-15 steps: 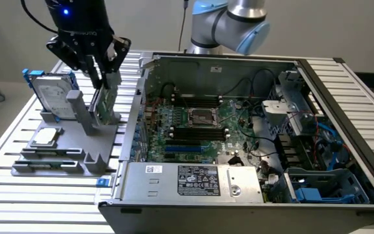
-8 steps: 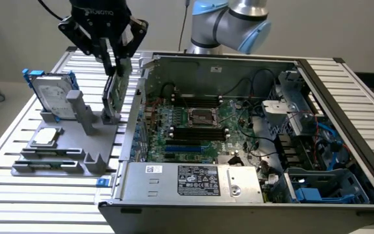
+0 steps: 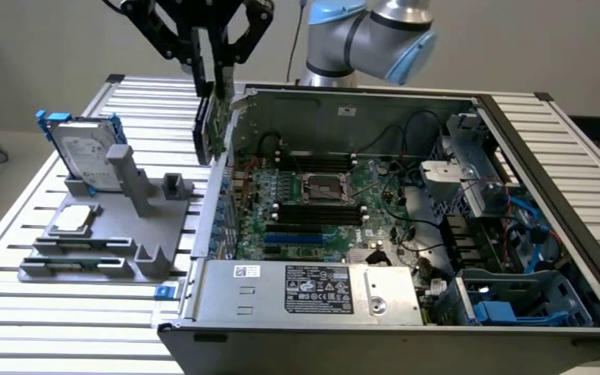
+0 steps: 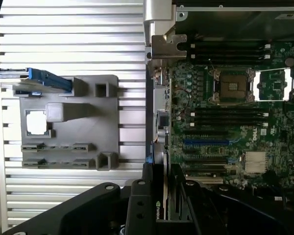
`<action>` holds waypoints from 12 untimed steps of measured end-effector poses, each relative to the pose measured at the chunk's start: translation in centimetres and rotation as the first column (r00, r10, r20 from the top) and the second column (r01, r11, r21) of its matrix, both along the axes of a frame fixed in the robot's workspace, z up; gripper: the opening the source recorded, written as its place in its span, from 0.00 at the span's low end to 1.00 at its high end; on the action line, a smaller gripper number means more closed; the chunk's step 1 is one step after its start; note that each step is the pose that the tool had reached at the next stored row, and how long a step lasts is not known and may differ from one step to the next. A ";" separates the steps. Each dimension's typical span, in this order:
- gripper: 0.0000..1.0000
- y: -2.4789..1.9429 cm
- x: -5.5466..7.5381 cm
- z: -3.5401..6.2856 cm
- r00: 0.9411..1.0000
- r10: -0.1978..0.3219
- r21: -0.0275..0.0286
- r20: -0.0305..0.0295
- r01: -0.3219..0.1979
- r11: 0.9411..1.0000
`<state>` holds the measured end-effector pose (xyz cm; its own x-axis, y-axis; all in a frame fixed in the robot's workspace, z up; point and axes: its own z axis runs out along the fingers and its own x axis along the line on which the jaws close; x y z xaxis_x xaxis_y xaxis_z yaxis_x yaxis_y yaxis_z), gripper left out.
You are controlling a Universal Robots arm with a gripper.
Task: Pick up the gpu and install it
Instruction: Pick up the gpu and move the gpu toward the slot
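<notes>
The gpu point(image 3: 212, 125) hangs edge-down in the air, a slim dark card with a green board face, just above the open computer case's wall on the exterior view's left point(image 3: 219, 195). My gripper point(image 3: 209, 82) is shut on its upper edge. In the wrist view the gpu point(image 4: 161, 205) runs edge-on between my black fingers point(image 4: 137, 196), with a logo showing on its shroud. Below it lies the motherboard point(image 4: 225, 122) with its blue expansion slot point(image 4: 201, 143).
A grey holder point(image 3: 102, 234) stands on the slatted table at the exterior view's left, carrying a silver hard drive with blue clips point(image 3: 81, 152) and a small square chip point(image 3: 74, 220). Inside the case sit the power supply point(image 3: 311, 289), cables point(image 3: 425, 226) and a drive cage point(image 3: 472, 156).
</notes>
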<state>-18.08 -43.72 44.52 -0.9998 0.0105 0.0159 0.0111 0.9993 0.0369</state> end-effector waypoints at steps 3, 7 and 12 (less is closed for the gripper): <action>0.26 0.00 1.3 0.09 1.000 0.000 0.000 -0.003 0.000 1.000; 0.26 0.00 3.2 0.08 1.000 0.000 0.000 -0.004 0.000 1.000; 0.26 0.00 5.5 -0.11 1.000 0.000 0.000 -0.005 0.000 1.000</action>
